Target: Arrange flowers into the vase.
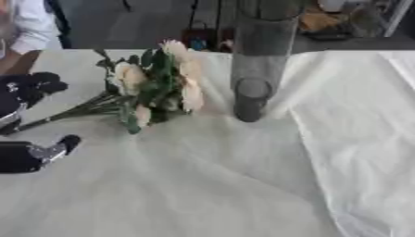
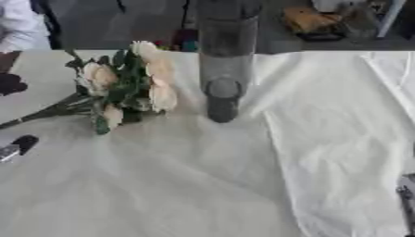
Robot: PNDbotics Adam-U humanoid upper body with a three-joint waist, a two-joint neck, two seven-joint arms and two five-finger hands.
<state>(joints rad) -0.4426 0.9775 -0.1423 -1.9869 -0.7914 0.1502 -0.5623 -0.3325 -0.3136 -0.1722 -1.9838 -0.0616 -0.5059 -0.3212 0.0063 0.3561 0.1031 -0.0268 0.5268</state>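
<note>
A white cloth covered the table, creased in long folds toward the right of the frame, with a dark floor and cluttered furniture beyond the far edge. A tall, clear vase stood upright in the upper middle of the frame, its base on the cloth. Just to its left lay the bouquet of cream flowers with dark green leaves, the blooms near the vase but not in it, the stems running down toward the left edge.

The left hand showed at the left edge, at the stem ends; its fingers stood wide apart, with a thumb or finger lower down pointing across the cloth. The hand itself was partly cut off by the frame.

A sliver of the right hand showed at the lower right edge in the right eye view; whether its fingers were apart or together could not be told.
</note>
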